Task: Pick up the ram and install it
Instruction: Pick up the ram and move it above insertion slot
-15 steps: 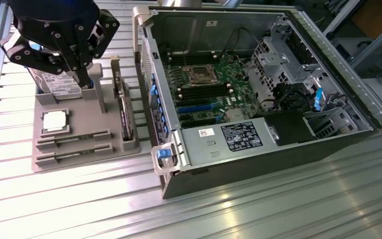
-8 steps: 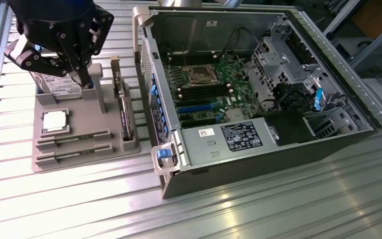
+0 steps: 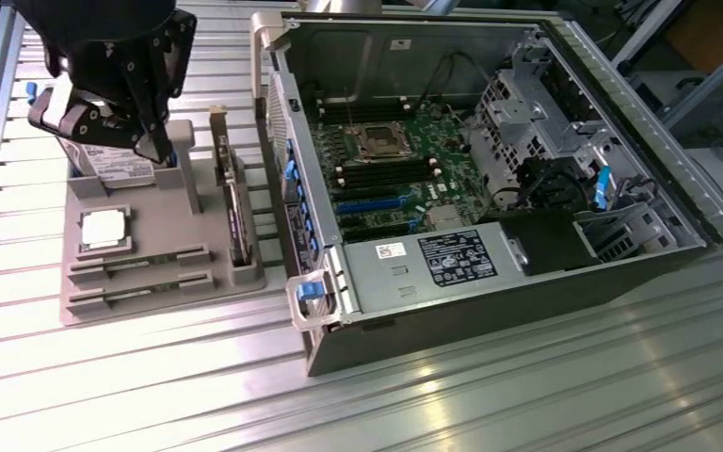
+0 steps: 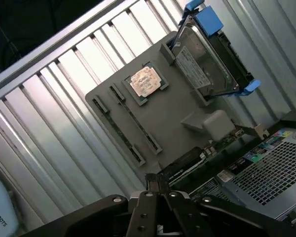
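Observation:
Two long thin ram sticks (image 3: 136, 265) lie edge-up in parallel slots at the near end of a grey fixture tray (image 3: 148, 315). In the wrist view the ram (image 4: 136, 120) runs along the tray (image 4: 172, 138) next to the silver CPU (image 4: 145, 82). My gripper (image 3: 151, 151) hangs over the tray's far end, above the hard drive and apart from the ram. Its fingers (image 4: 153, 183) stand together with nothing between them. The open computer case (image 3: 488, 169) with its motherboard (image 3: 387, 160) lies at the exterior view's right.
On the tray sit a silver CPU (image 3: 104, 229), a hard drive (image 4: 207, 64) in a blue caddy, and an upright expansion card (image 3: 230, 202) with a metal bracket. The case wall (image 3: 289, 188) stands right beside the tray. The table (image 3: 525, 377) is ribbed metal.

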`<action>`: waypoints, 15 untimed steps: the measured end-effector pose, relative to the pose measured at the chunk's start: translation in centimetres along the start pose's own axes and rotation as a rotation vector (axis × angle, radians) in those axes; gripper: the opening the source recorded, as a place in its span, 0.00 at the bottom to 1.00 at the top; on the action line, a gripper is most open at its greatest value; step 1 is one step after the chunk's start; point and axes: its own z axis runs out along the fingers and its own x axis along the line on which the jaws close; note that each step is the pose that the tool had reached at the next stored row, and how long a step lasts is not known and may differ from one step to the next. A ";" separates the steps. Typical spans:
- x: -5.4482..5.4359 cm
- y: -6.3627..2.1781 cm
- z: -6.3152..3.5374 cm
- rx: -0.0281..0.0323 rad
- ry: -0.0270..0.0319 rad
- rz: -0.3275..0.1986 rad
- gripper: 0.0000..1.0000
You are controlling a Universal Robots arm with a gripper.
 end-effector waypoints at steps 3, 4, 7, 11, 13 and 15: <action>0.0 0.00 0.04 -0.0050 0.0005 -0.151 0.10; 0.0 0.00 0.05 -0.0060 0.0006 -0.182 0.10; 0.0 0.00 0.07 -0.0084 0.0009 -0.255 0.10; 0.0 0.00 0.11 -0.0113 0.0011 -0.340 0.10; 0.0 0.00 0.14 -0.0125 0.0013 -0.377 0.10; 0.0 0.00 0.16 -0.0139 0.0014 -0.420 0.10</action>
